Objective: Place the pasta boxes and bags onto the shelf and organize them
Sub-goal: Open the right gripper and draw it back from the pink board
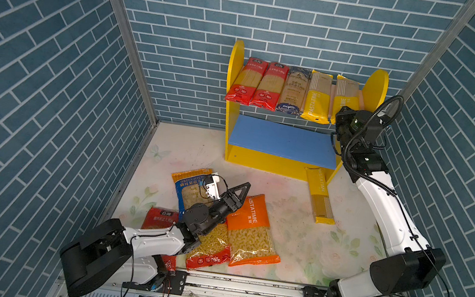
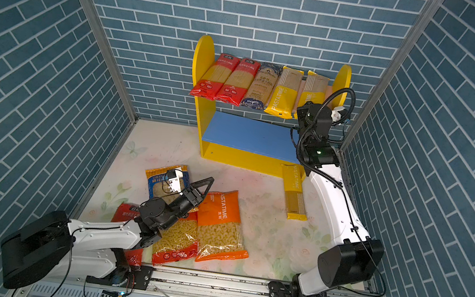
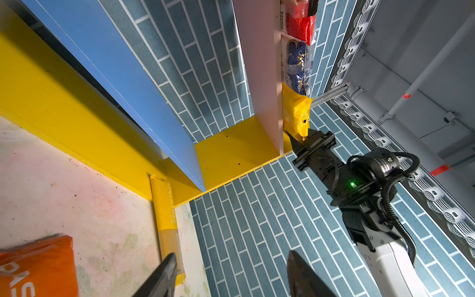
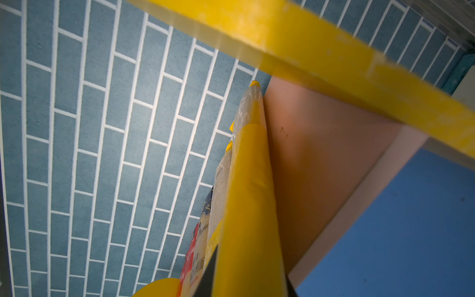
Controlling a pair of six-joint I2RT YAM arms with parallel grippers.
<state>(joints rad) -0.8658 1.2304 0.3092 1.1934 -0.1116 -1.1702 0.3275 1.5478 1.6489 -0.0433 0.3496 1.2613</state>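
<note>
The shelf (image 1: pixel 281 139) stands against the back wall. Its pink upper board carries two red spaghetti packs (image 1: pixel 256 82), a dark blue one (image 1: pixel 293 91) and two yellow PASTATIME packs. My right gripper (image 4: pixel 250 264) is shut on the near end of the rightmost yellow pack (image 1: pixel 346 95), beside the shelf's right side panel; the left wrist view also shows this right gripper (image 3: pixel 305 140) pinching it. My left gripper (image 3: pixel 231 257) hangs open and holds nothing, above the bags on the floor (image 1: pixel 235 191). The blue lower board is bare.
On the floor lie an orange PASTATIME bag (image 1: pixel 253 230), a blue-and-orange bag (image 1: pixel 189 186), a red macaroni bag (image 1: pixel 210 246) and another red bag (image 1: pixel 158 217) partly under my left arm. A yellow spaghetti pack (image 1: pixel 319 195) lies by the shelf's front right corner.
</note>
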